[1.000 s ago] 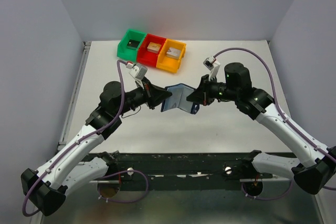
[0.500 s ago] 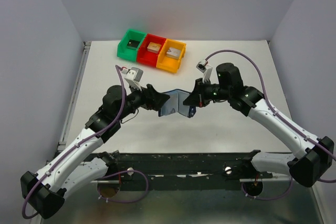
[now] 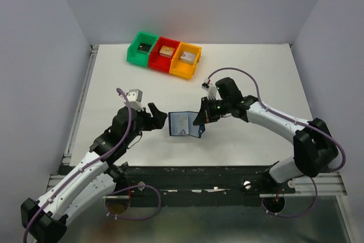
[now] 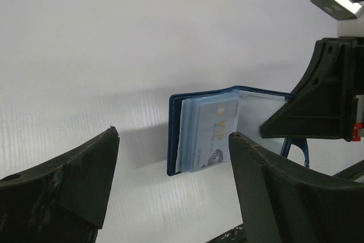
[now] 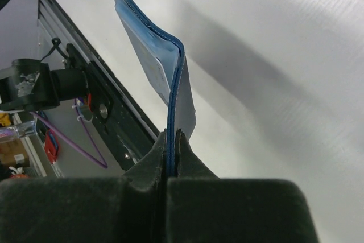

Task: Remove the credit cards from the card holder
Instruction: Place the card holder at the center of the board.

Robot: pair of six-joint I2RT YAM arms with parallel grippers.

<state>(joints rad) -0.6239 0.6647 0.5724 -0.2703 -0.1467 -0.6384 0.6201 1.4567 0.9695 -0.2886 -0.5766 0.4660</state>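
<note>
Dark navy-blue booklet-style card holder [image 3: 183, 123] sits mid-counter, nearer the front edge, between the two arms. It is open, with greyish-clear inner pockets facing up in the top view. Right tool [image 3: 200, 119] is clamped on the holder's right flap. In the right wrist view the fingers [image 5: 149, 160] are pressed together on the blue cover edge [image 5: 173, 83], and the flap bends away from them. Cannot tell if the holder's left half rests on the white counter [image 3: 256, 72] or hangs just above it; there is a shadow under it.

Left tool [image 3: 157, 116] has its fingers wide apart and holds nothing. It is just left of the holder, not touching it. In the left wrist view the holder [image 4: 256, 106] shows between the two dark fingertips [image 4: 96, 157] of the left tool [image 4: 173, 135].

The credit cards [image 4: 213, 132] are inside the holder's pockets. A pale printed one is on top behind a clear sleeve; the rest of the stack is not separable. None lie out on the counter.

At the far side of the counter, well apart from the holder, is a touching row of a green plastic bin [image 3: 142, 48], a red plastic bin [image 3: 165, 54] and an orange plastic bin [image 3: 186, 59], each with a small block inside.
</note>
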